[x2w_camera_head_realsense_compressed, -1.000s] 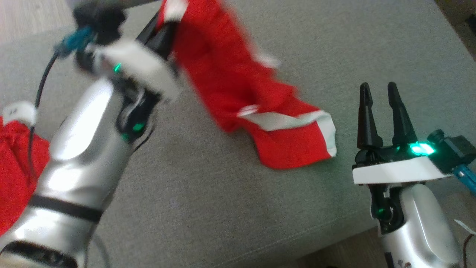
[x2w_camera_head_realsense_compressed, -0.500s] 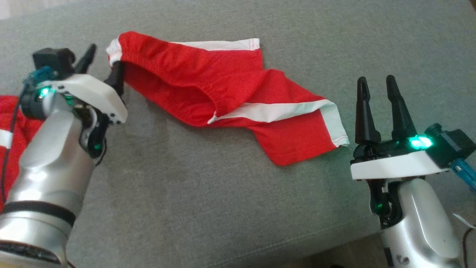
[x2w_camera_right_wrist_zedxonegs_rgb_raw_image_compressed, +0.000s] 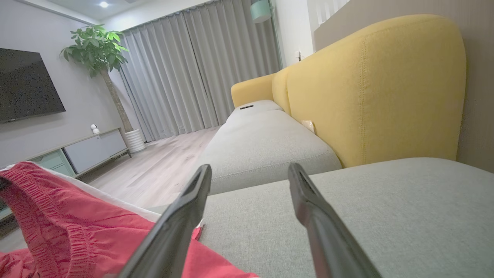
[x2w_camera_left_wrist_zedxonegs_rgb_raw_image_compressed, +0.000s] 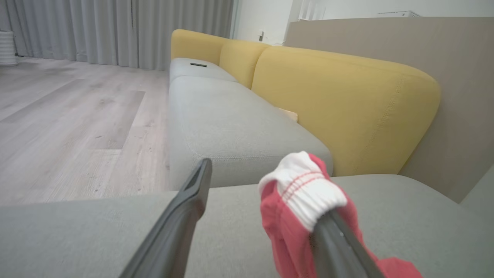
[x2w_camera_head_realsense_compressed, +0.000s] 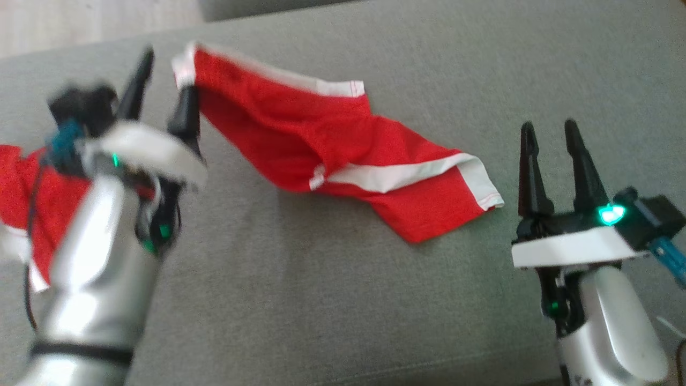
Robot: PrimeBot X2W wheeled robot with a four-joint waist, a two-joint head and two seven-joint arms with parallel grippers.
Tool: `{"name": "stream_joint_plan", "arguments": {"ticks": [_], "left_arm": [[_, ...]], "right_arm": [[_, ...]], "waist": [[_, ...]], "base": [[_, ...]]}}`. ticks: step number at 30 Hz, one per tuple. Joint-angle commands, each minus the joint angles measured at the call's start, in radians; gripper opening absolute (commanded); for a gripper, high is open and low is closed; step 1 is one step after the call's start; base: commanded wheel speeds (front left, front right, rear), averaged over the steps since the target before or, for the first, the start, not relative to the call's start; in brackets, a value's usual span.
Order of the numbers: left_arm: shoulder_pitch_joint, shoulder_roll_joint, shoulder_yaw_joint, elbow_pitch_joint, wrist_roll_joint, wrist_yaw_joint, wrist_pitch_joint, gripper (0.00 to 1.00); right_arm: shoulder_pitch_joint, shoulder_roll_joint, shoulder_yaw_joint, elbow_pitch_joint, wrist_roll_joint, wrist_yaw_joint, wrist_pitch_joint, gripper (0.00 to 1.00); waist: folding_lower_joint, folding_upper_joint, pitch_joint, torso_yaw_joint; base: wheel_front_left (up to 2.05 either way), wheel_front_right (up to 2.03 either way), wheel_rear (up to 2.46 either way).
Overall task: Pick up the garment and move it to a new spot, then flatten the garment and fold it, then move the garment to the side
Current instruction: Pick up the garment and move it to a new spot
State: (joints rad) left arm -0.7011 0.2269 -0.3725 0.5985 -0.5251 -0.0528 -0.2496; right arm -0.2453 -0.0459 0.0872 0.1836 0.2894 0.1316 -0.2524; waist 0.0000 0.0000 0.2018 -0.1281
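Head view, reading left to right. Noting another red cloth (x2w_camera_head_realsense_compressed: 24,193) lying bunched at the far left of the grey cushion (x2w_camera_head_realsense_compressed: 321,311), partly behind the left arm. Finding the left gripper (x2w_camera_head_realsense_compressed: 167,72) next, jaws spread wide and clamping nothing. Seeing, in the left wrist view, the white ribbed waistband corner (x2w_camera_left_wrist_zedxonegs_rgb_raw_image_compressed: 305,185) draped over the tip of one finger rather than lying free. Judging that as the main hazard: pulling the arm away with the cloth hooked there, probably dragging the garment (x2w_camera_head_realsense_compressed: 332,145) along, lifting it off the cushion or bunching it worse. Risking also, on a low sweep back, brushing the bunched cloth at the left and mixing the two pieces.

Looking at the garment itself: lying across the middle of the cushion, running from the left gripper's finger down toward the right gripper. Appearing to be red shorts with white side stripes, a white hem and a gathered elastic waist. Sitting twisted and rumpled, folds crossing the middle, the raised end sagging from the finger, so not yet flat and not ready for folding.

Reaching the right side: finding the right gripper (x2w_camera_head_realsense_compressed: 549,125) resting just beside the white hem, apart from it, fingers pointing up the view, jaws parted and holding nothing.
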Motion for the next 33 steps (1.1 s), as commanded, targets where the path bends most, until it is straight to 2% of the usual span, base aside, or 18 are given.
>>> {"name": "stream_joint_plan", "arguments": {"ticks": [1,3,7,10,15,22,33], "left_arm": [[0.023,0.024,0.054,-0.061,0.019,0.009,-0.012,1.00],[0.100,0.010,0.084,-0.125,0.046,0.028,-0.012,1.00],[0.260,-0.025,0.126,-0.257,0.108,0.041,-0.012,1.00],[0.407,-0.071,0.159,-0.369,0.168,0.038,-0.012,1.00],[0.541,-0.128,0.188,-0.454,0.232,0.020,-0.012,1.00],[0.630,-0.167,0.226,-0.514,0.290,0.004,-0.012,1.00],[0.659,-0.176,0.239,-0.535,0.293,0.000,-0.012,1.00]], "right_arm": [[0.012,-0.004,0.014,-0.026,-0.010,-0.001,-0.009,1.00],[0.029,-0.004,0.003,-0.024,-0.020,-0.001,-0.009,1.00],[0.068,-0.004,-0.014,-0.022,-0.029,-0.001,-0.009,1.00],[0.109,-0.004,-0.025,-0.028,-0.037,-0.001,-0.009,1.00],[0.150,-0.004,-0.037,-0.030,-0.044,-0.001,-0.009,1.00],[0.173,-0.004,-0.034,-0.039,-0.053,-0.001,-0.009,1.00],[0.186,-0.004,-0.039,-0.049,-0.049,-0.001,-0.009,1.00]], "waist": [[0.0000,0.0000,-0.038,0.033],[0.0000,0.0000,-0.063,0.049],[0.0000,0.0000,-0.106,0.076],[0.0000,0.0000,-0.143,0.099],[0.0000,0.0000,-0.170,0.119],[0.0000,0.0000,-0.183,0.129],[0.0000,0.0000,-0.179,0.149]], "base": [[0.00,0.00,0.00],[0.00,0.00,0.00],[0.00,0.00,0.00],[0.00,0.00,0.00],[0.00,0.00,0.00],[0.00,0.00,0.00],[0.00,0.00,0.00]]}}
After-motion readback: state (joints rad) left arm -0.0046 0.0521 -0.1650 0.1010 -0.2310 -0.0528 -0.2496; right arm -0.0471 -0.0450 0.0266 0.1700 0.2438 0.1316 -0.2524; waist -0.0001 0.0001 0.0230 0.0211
